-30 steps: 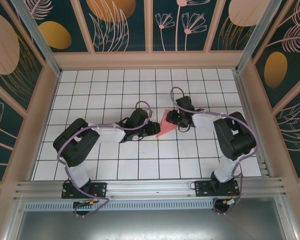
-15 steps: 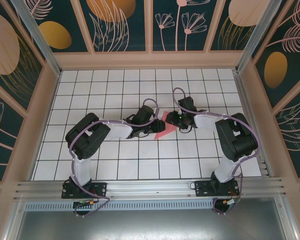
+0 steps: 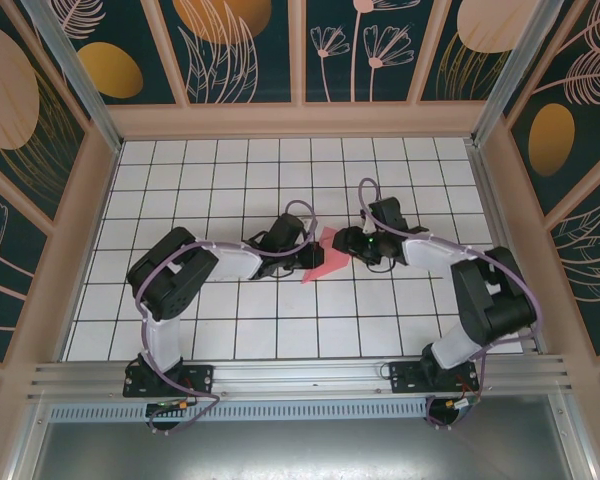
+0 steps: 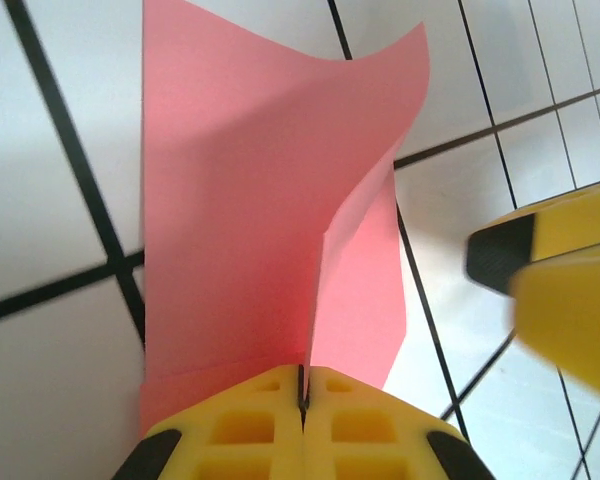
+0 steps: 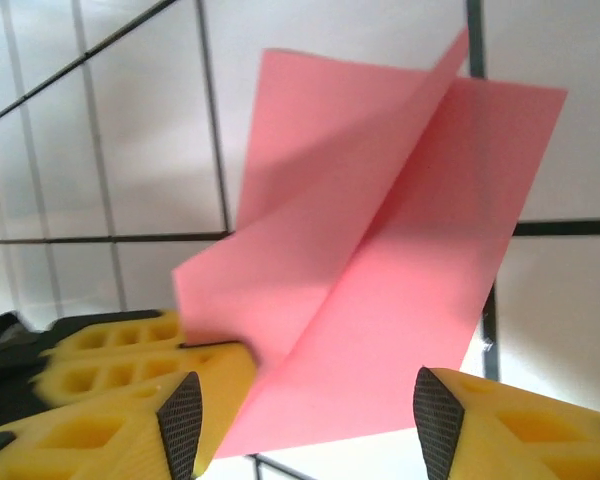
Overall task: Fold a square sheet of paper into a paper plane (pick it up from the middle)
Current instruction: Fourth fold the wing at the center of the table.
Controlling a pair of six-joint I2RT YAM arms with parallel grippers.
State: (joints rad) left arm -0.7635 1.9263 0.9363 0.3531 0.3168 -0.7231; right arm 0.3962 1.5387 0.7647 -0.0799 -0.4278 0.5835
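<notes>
- Yellow-padded left pincer (image 4: 302, 385) is clamped tight on the square sheet of paper (image 4: 230, 200) right at its fold, holding one flap raised.
- The right pincer (image 5: 310, 425) stands wide, straddling the sheet's edge and gripping nothing, likely poised to press the crease.
- The sheet sits mid-way across the table (image 3: 230, 160), between both arms.

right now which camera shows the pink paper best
The right wrist view: most of the paper shows, with its crease and one half lifted. The left wrist view shows it close up, its near edge pinched in the shut left gripper. From the top it is just a small pink shape.
</notes>
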